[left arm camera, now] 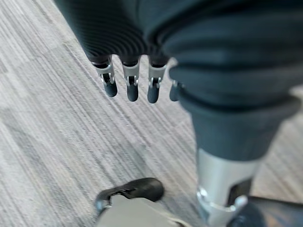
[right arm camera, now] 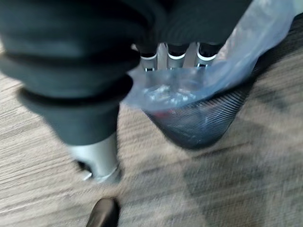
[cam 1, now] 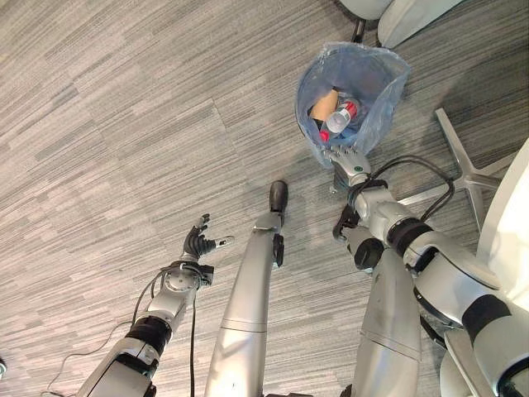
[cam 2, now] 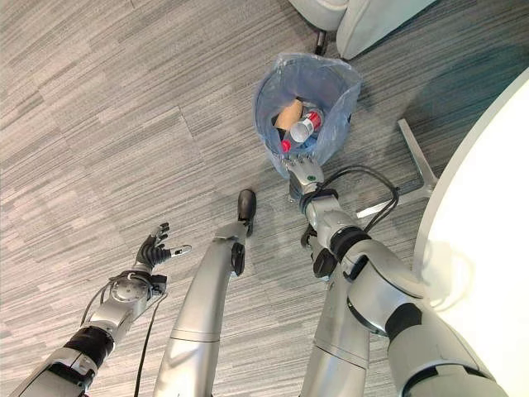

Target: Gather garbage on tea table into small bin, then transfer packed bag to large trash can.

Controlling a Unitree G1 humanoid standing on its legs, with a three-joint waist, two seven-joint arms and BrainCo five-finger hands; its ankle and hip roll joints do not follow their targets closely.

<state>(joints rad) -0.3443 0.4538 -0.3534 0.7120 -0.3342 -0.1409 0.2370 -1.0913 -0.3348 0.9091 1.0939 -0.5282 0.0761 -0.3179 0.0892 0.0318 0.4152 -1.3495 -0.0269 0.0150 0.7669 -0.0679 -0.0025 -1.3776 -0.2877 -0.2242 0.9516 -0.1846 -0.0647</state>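
Grey carpet floor (cam 1: 124,99) is seen throughout. Small bin (cam 1: 318,147) stands upright, blue bag (cam 1: 388,74) mouth up, bottle (cam 1: 340,117) lying slantwise inside. Right robot hand (cam 1: 350,159) is placed at bag rim; bag is not yet gripped. Left robot hand (cam 1: 198,242) is held slack, empty, above floor.

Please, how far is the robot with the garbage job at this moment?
Gathering looks done: a bottle and other rubbish lie inside the small dark mesh bin lined with a translucent blue plastic bag. The right hand is at the bag's rim; the left hand hangs open. Carrying the bag away remains.
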